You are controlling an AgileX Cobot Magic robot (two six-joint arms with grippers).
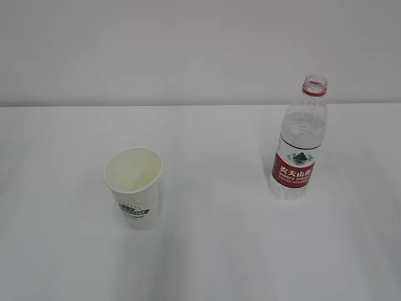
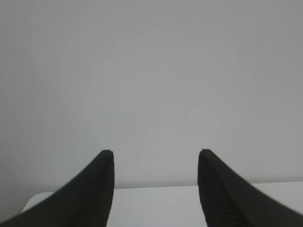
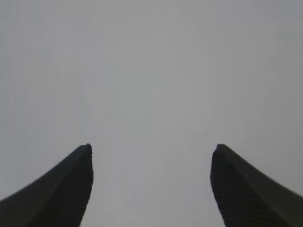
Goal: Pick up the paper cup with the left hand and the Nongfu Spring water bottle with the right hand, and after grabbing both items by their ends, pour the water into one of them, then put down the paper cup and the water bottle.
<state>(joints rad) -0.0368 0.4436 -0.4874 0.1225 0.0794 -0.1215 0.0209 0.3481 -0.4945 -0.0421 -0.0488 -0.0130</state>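
The white paper cup [image 1: 135, 186] stands upright on the table, left of centre, its cream inside showing and a green-and-black logo low on its side. The Nongfu Spring water bottle [image 1: 299, 141] stands upright at the right, clear, uncapped, with a red label and red neck ring. Whether water is inside I cannot make out. Neither arm appears in the exterior view. My left gripper [image 2: 156, 152] is open with nothing between its black fingers. It faces a grey wall above a strip of table. My right gripper [image 3: 151, 147] is open wider and also empty, facing plain grey.
The white table [image 1: 213, 251] runs back to a grey wall [image 1: 188, 44]. Nothing else stands on it. The left wrist view shows the table's far edge [image 2: 156, 188] low between the fingers.
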